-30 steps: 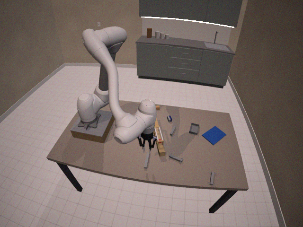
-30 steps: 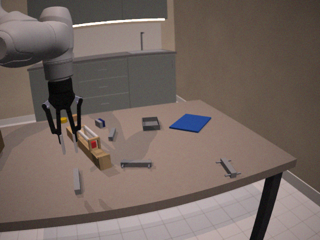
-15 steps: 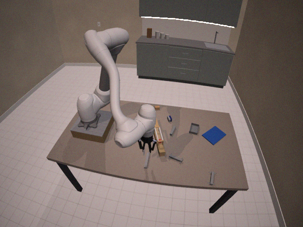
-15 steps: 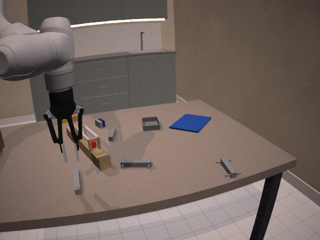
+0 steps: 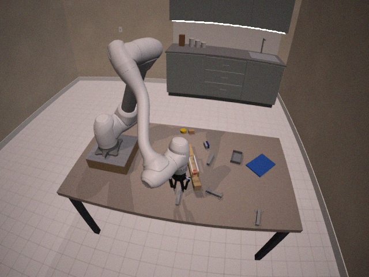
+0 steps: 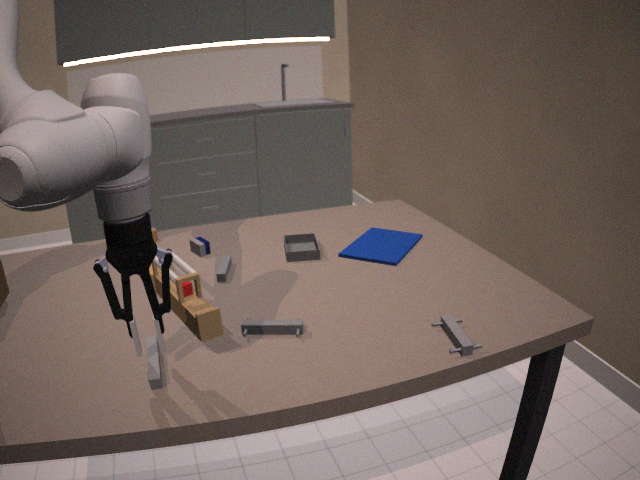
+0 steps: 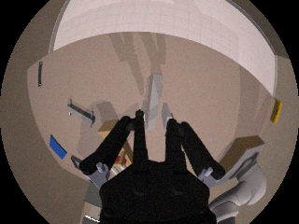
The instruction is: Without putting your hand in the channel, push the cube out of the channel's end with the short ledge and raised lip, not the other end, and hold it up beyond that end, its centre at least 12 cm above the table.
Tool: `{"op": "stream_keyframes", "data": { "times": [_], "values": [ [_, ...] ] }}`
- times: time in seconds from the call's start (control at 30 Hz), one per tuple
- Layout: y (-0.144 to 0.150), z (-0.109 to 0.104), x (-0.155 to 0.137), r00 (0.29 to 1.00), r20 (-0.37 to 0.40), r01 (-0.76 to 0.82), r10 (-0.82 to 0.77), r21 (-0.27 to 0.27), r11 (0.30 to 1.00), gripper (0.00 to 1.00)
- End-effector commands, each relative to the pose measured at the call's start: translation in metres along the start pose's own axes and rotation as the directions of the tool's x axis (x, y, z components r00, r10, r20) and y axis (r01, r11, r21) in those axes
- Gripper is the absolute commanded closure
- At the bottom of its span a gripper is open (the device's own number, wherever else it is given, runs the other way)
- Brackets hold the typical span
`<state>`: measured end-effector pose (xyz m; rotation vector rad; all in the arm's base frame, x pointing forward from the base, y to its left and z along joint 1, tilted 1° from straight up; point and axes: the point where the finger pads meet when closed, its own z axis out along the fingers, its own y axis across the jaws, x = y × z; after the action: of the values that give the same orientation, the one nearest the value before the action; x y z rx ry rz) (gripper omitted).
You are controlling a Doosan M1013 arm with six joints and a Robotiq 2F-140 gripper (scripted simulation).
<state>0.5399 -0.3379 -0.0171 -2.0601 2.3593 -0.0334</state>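
The red cube (image 5: 194,171) (image 6: 187,288) (image 7: 118,160) sits inside the wooden channel (image 6: 179,311), under its frame near the end facing the table's front edge. Beyond that opening lies a ledge with a raised wooden block (image 5: 196,186) (image 6: 209,323) (image 7: 108,126) at its tip. The channel's far end is partly hidden by the arm. My gripper (image 5: 179,190) (image 6: 148,339) (image 7: 154,106) is partly open and points down, beside the channel. Its fingertips are over the rear part of a plain grey bar (image 5: 178,199) (image 6: 154,369) (image 7: 154,93), one towards each side, with nothing gripped. Exact fingertip height is unclear.
Grey bars with cross pins lie right of the channel (image 5: 214,193) (image 6: 272,326) (image 7: 80,113) and at front right (image 5: 258,217) (image 6: 457,334). Behind are a short grey bar (image 5: 210,159) (image 6: 223,268), a blue-grey block (image 5: 206,145), a tray (image 6: 302,255) and a blue mat (image 5: 260,164) (image 6: 381,245).
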Motion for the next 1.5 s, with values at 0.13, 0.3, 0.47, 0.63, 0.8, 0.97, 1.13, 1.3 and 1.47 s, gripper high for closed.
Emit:
{"op": "stream_keyframes", "data": {
  "times": [0.13, 0.3, 0.47, 0.63, 0.8, 0.97, 1.13, 1.3, 1.47],
  "values": [
    [0.000, 0.007, 0.000, 1.000, 0.000, 0.000, 0.000, 0.000, 1.000, 0.77],
    [0.000, 0.019, 0.000, 1.000, 0.000, 0.000, 0.000, 0.000, 1.000, 0.77],
    [0.000, 0.024, 0.000, 1.000, 0.000, 0.000, 0.000, 0.000, 1.000, 0.77],
    [0.000, 0.025, 0.000, 1.000, 0.000, 0.000, 0.000, 0.000, 1.000, 0.77],
    [0.000, 0.025, 0.000, 1.000, 0.000, 0.000, 0.000, 0.000, 1.000, 0.77],
    [0.000, 0.025, 0.000, 1.000, 0.000, 0.000, 0.000, 0.000, 1.000, 0.77],
    [0.000, 0.025, 0.000, 1.000, 0.000, 0.000, 0.000, 0.000, 1.000, 0.77],
    [0.000, 0.025, 0.000, 1.000, 0.000, 0.000, 0.000, 0.000, 1.000, 0.77],
    [0.000, 0.025, 0.000, 1.000, 0.000, 0.000, 0.000, 0.000, 1.000, 0.77]
  ]
}}
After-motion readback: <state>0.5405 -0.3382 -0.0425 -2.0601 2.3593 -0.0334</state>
